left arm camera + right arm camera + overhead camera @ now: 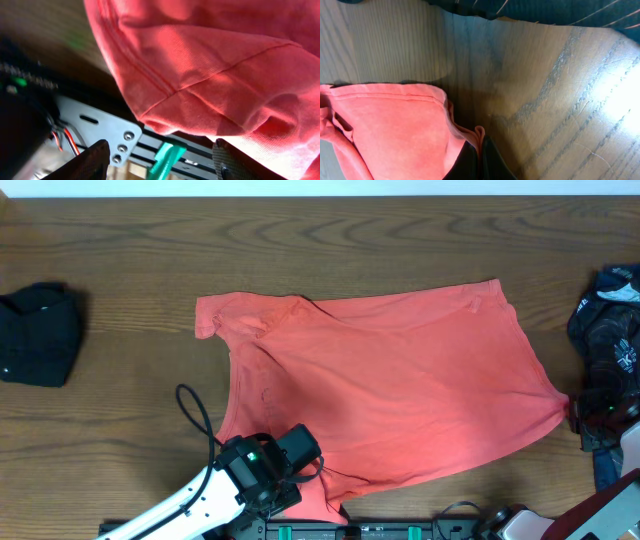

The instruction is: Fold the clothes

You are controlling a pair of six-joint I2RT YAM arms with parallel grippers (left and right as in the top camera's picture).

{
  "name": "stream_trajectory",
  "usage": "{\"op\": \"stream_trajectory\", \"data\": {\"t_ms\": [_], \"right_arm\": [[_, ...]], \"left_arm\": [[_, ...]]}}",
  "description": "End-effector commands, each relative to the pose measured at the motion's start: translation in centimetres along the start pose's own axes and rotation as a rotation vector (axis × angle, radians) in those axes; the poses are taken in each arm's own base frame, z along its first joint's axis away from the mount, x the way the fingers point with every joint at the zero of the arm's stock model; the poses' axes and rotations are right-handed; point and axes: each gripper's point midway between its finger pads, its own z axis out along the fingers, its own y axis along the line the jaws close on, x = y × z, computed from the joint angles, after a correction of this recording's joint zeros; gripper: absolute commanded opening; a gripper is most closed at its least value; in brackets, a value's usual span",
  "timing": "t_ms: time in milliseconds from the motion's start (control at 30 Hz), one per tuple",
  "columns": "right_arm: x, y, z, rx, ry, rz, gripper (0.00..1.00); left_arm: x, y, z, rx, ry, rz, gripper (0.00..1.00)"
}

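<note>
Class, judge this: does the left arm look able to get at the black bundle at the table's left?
Probably yes: only bare table lies between the left gripper and the black bundle, and its jaws stand open, though the stretch looks long.

A dark brown wooden table [120, 430] with bold, wavy grain spreads beneath and ahead of the right gripper [479, 159]. In its wrist view, bright light glares off the wood at the right. A pale strip [320, 186] borders the table's far edge.
</note>
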Motion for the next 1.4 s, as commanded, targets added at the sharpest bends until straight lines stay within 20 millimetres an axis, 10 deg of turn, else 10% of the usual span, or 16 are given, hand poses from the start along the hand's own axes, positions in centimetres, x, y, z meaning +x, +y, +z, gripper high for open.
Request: {"op": "stream_trajectory", "data": {"t_ms": [0, 400, 533, 600, 833, 1367], "right_arm": [[-0.5, 0.6, -0.3, -0.023, -0.005, -0.022, 0.01], [-0.4, 0.8, -0.3, -0.035, -0.002, -0.037, 0.01], [-0.4, 0.8, -0.3, -0.039, 0.001, -0.038, 0.01], [-0.3, 0.9, -0.3, -0.041, 0.003, -0.038, 0.01], [-0.2, 1.0, -0.3, -0.046, 0.008, -0.038, 0.01], [0.0, 1.4, -0.4, -0.069, 0.021, -0.039, 0.01]], "left_arm": [[0.4, 0.5, 0.5, -0.013, 0.023, -0.171, 0.68], [1.0, -0.5, 4.0, 0.049, 0.112, -0.467, 0.67], [0.1, -1.7, 3.8, 0.109, 0.115, -0.506, 0.29], [-0.3, -2.1, 3.7, 0.132, 0.115, -0.524, 0.27], [-1.1, -2.6, 3.1, 0.185, 0.100, -0.546, 0.59], [-1.1, -0.1, 1.3, 0.239, 0.049, -0.607, 0.68]]}}
